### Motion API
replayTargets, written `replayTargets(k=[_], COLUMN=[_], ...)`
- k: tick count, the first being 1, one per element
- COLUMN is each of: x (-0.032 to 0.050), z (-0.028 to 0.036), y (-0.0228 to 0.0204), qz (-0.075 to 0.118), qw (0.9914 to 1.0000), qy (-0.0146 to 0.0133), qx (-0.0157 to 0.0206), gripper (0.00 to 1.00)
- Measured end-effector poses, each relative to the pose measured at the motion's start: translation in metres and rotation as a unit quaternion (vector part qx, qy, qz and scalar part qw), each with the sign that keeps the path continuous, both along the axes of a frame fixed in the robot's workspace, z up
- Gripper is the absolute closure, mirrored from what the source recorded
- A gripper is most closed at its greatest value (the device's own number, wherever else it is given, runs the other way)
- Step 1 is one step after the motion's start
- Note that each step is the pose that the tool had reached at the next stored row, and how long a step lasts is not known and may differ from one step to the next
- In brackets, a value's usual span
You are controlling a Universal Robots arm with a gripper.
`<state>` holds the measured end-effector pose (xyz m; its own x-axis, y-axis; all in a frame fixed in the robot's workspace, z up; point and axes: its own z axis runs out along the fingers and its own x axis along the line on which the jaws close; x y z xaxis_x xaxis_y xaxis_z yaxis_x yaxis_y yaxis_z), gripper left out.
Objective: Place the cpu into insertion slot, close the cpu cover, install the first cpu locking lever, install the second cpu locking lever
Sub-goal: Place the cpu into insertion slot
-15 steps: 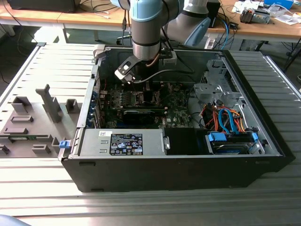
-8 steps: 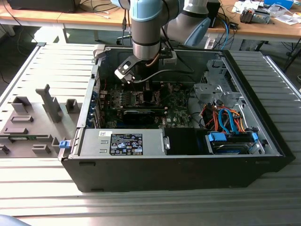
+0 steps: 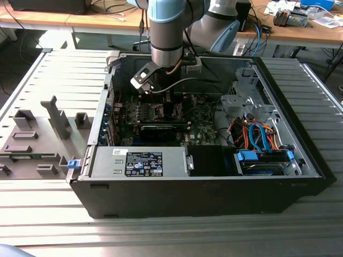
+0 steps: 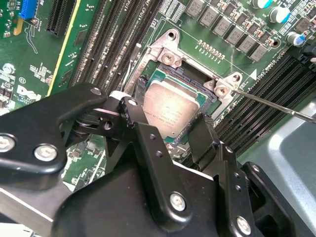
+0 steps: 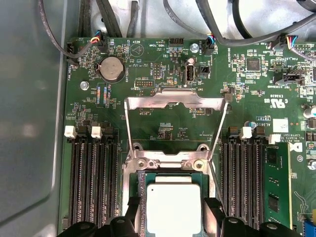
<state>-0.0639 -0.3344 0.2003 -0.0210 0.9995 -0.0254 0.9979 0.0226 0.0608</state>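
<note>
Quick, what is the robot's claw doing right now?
Gripper: part open around the cpu, which sits in the insertion slot.

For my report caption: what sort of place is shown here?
Probably a robotics lab or test workshop: an open computer case sits on a slatted metal table, a robot arm reaches into it, and cluttered wooden desks stand behind.

cpu [image 5: 172, 205] was silver-grey | cpu cover [image 5: 175, 98] was silvery | circuit board [image 5: 173, 126] was green, white-printed | memory slots [image 5: 91, 182] were black | end effector [image 4: 168, 118] was black | cables [image 3: 256, 134] were blue and orange | tabletop [image 3: 53, 225] was grey, ribbed
</note>
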Motion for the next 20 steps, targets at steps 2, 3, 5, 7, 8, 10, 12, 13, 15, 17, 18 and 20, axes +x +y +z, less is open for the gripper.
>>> replayTargets(k=[2,3,5,7,8,10,12,13,15,17,18,20], x=[-0.0001,0.0,0.0,0.0,0.0,0.0,0.0,0.0,0.0,0.0,0.0,0.0], z=[0.0001,0.0,0.0,0.0,0.0,-0.0001,-0.0001,-0.0001,-0.0001,-0.0001,-0.0001,-0.0001], y=[0.0003,0.001,0.0027,0.0036,0.0036,0.0037,0.0033,0.0029,0.0027,0.0027,0.0026,0.0026], qz=[0.0,0.0,0.0,0.0,0.0,0.0,0.0,0.0,0.0,0.0,0.0,0.0], qw=[1.0,1.0,1.0,1.0,1.0,1.0,1.0,1.0,1.0,1.0,1.0,1.0], qy=[0.0001,0.0,0.0,0.0,0.0,0.0,0.0,0.0,0.0,0.0,0.0,0.0], qx=[-0.0002,0.0,0.0001,0.0001,0.0001,0.0002,0.0002,0.0002,0.0001,0.0001,0.0001,0.0001], gripper=[0.39,0.39,0.39,0.39,0.39,0.39,0.39,0.39,0.39,0.39,0.39,0.39])
